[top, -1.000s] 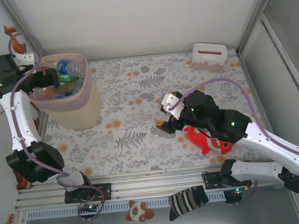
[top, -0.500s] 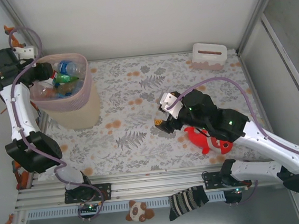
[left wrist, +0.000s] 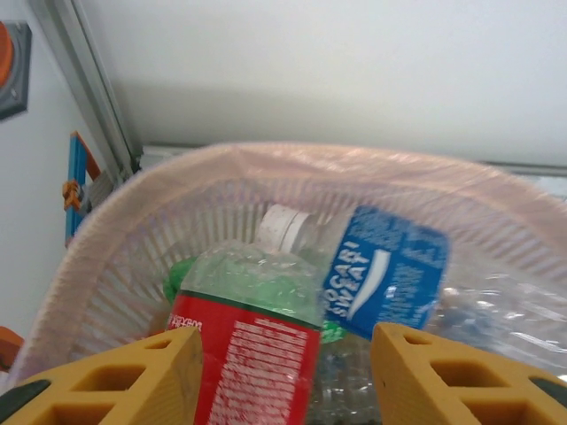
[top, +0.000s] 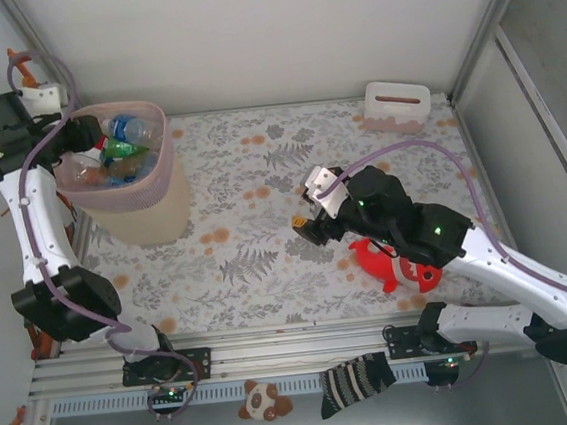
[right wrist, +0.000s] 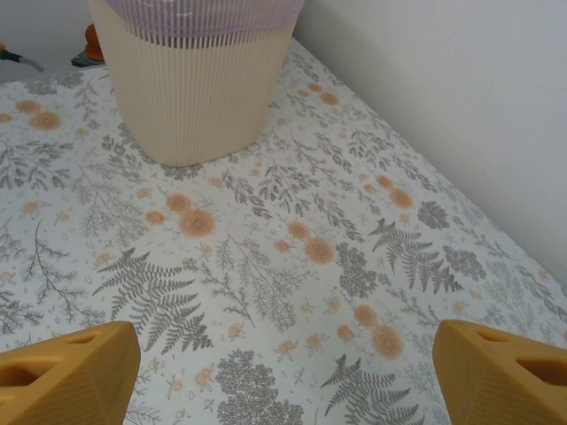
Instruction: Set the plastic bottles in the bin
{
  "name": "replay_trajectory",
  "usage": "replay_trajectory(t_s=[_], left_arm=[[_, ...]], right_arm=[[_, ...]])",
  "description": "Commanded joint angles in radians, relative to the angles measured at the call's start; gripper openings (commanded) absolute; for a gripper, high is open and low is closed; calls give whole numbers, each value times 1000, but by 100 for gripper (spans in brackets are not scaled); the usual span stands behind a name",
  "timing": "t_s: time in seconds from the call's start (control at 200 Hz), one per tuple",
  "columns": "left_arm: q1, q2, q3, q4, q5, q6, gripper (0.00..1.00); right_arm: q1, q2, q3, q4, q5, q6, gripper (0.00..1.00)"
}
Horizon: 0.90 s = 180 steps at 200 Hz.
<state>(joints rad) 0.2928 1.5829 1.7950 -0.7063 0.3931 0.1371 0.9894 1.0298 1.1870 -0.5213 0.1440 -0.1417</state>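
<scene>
Red- and blue-labelled plastic bottles (left wrist: 354,274) inside ribbed pink bin (left wrist: 266,164); left tool (left wrist: 285,359), right tool (right wrist: 283,363) agape, empty.

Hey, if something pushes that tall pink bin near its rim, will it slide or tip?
Probably tips before it slides: the bin is tall and narrows toward its base. The plastic bottles inside look clear and empty, so likely add little steadying weight. Its thin ribbed wall may flex.
</scene>
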Motion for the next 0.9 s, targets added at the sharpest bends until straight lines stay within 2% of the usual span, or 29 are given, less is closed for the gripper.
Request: replay_trajectory(t_s=[0.0, 0.25, 0.626, 0.786, 0.896], left_arm=[[-19, -117, 25, -10, 34, -66, 54], [-74, -360, -156, -32, 54, -155, 58], [-142, -707, -449, -129, 125, -272, 58], [-150, -805, -614, -152, 96, -301, 58], [-153, -856, -757, -143, 20, -325, 59]], right_arm=[[-6, -28, 14, -8, 72, 43, 85], [-32, -75, -6, -42, 186, 103, 86], [-126, -203, -113, -98, 319, 259, 87], [-195, -251, -198, -101, 356, 314, 91], [-255, -261, -252, -107, 363, 343, 94]])
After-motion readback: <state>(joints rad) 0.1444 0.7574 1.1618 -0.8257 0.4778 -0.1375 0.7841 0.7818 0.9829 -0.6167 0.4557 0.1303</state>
